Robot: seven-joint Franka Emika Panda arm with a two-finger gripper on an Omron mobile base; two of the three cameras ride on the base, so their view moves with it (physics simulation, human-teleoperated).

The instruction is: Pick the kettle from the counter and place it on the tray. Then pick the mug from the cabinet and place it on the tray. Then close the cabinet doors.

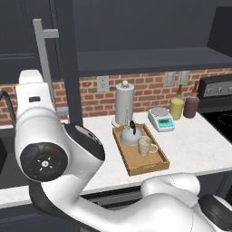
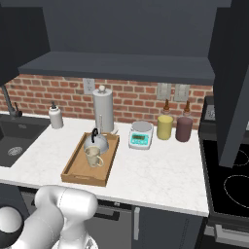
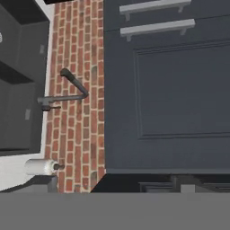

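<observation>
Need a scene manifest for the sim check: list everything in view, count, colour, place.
kettle: 1, silver-grey with black handle, far end of tray
mug: 1, cream, on tray in front of kettle
tray: 1, light-brown wood, on counter
counter: 1, white marble
cabinet doors: 2, dark navy, both open
cabinet: 1, dark navy, above counter, open
paper-towel holder: 1, steel, behind tray
scale: 1, white and teal, right of tray
bottles: 2, one yellow, one dark red, against brick wall
soap dispenser: 1, white, beside sink
sink: 1, dark, left end, with tap
stove: 1, black, right end
arm: 1, white; gripper jaws open, holding nothing
</observation>
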